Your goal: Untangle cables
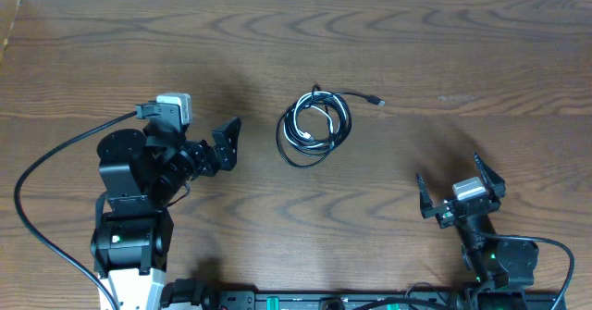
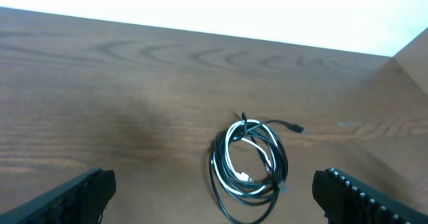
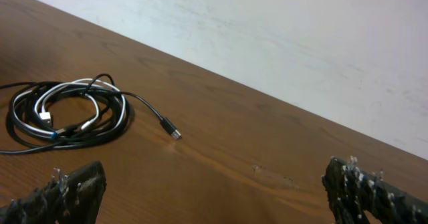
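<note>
Overhead view: shows both arms at the near edge, with the cables (image 1: 305,134) between them at mid worktop (image 1: 416,51).
Left wrist view: shows a white plug (image 2: 246,177) lying inside the coil.
Right wrist view: shows the metal tip of the black plug (image 3: 172,132) on the strand leaving the coil to the right.
Cables: black and white cords in one loose, flat coil, strands overlapping.
Left fingers (image 1: 228,130): wide apart, empty, left of the coil, not touching.
Right fingers (image 1: 425,197): wide apart, empty, near right, well apart from the coil.
Surroundings: brown wood-grain surface.

Even indoor light, soft shadows on table (image 1: 388,51), wrist views slightly blurred, white glare beyond.
</note>
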Robot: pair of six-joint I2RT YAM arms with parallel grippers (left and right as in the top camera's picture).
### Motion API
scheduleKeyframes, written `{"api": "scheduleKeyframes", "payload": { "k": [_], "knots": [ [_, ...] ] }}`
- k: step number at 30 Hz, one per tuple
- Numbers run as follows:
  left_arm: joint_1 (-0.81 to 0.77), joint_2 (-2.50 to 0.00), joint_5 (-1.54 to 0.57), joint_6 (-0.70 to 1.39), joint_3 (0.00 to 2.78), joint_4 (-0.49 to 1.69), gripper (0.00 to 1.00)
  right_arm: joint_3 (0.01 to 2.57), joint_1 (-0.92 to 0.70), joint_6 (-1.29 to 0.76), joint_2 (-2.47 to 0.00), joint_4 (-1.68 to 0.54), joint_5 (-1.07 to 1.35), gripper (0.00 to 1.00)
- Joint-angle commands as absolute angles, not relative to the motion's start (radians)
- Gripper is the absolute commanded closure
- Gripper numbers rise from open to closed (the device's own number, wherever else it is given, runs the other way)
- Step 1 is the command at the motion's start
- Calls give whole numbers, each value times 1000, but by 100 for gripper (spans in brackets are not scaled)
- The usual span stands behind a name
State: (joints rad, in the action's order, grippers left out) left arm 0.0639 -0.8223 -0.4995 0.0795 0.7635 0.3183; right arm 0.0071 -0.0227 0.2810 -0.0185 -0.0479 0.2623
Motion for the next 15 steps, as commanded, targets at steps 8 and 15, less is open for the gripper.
{"api": "scheduleKeyframes", "payload": {
  "k": [8,15],
  "knots": [
    [68,-822,-516,88,780,225,1,6,-22,285,-18,-52,268,1],
    [68,-822,-516,88,780,220,0,6,-22,285,-18,-52,268,1]
  ]
}}
